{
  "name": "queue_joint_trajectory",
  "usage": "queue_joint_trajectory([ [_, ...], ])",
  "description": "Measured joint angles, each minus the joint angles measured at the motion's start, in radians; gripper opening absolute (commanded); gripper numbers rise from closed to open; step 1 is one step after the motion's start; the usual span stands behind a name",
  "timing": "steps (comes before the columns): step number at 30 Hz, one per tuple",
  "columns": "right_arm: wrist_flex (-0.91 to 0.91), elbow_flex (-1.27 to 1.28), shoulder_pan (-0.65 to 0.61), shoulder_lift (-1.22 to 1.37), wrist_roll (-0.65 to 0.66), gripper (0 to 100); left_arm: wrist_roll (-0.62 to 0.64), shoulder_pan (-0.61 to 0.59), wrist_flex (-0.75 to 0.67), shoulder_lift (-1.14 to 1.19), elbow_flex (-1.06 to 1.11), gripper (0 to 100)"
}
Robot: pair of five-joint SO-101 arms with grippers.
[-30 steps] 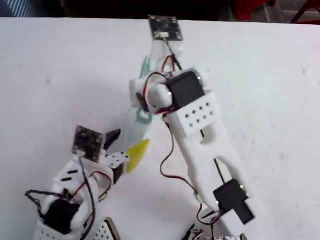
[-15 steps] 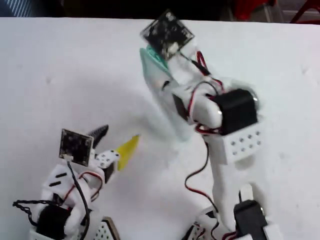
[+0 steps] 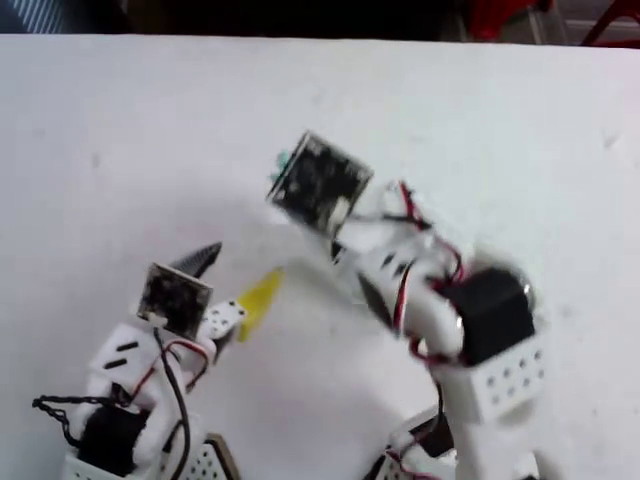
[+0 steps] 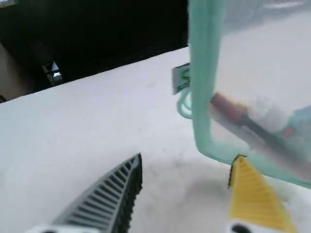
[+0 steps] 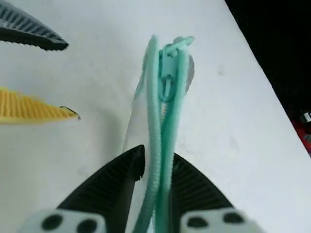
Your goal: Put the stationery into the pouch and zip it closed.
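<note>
Right gripper (image 5: 155, 162) clamps the pouch (image 5: 163, 97) by its green zipper edge, far-right of the wide-open left gripper (image 4: 187, 167). The left wrist view alone reveals stationery (image 4: 243, 116) inside.

pouch (image 5: 164, 73): zipper edge between the right end effector (image 5: 158, 162) jaws, running ahead of it | stationery (image 4: 243, 116): inside pouch, near its corner | left end effector (image 4: 187, 165): over the surface (image 4: 73, 126), that corner just ahead, contact unclear
</note>
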Motion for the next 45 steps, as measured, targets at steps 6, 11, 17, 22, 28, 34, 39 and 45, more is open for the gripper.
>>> queue_joint_trajectory([
  [6,-0.072,0.118,-0.107,-0.121,-0.052,1.6,-0.097,0.041,0.000,0.000,-0.032,30],
  [11,-0.078,0.160,-0.199,-0.219,-0.055,1.7,-0.124,0.002,0.000,0.000,-0.101,30],
  [17,-0.230,0.456,-0.195,-0.399,-0.055,1.6,-0.124,-0.086,0.000,0.000,-0.123,30],
  [22,-0.431,0.798,-0.002,-0.608,-0.055,1.6,-0.155,-0.057,0.000,-0.002,-0.080,30],
  [28,-0.423,1.010,0.124,-0.881,0.037,1.6,-0.158,0.061,-0.055,0.000,0.018,30],
  [34,-0.252,1.059,0.262,-1.099,0.190,1.7,-0.172,0.216,-0.091,0.000,0.028,29],
  [39,-0.146,1.059,0.423,-1.102,0.344,2.7,-0.195,0.290,-0.092,0.002,0.018,27],
  [45,-0.095,0.979,0.405,-1.100,0.305,10.3,-0.189,0.298,-0.092,0.000,0.008,27],
])
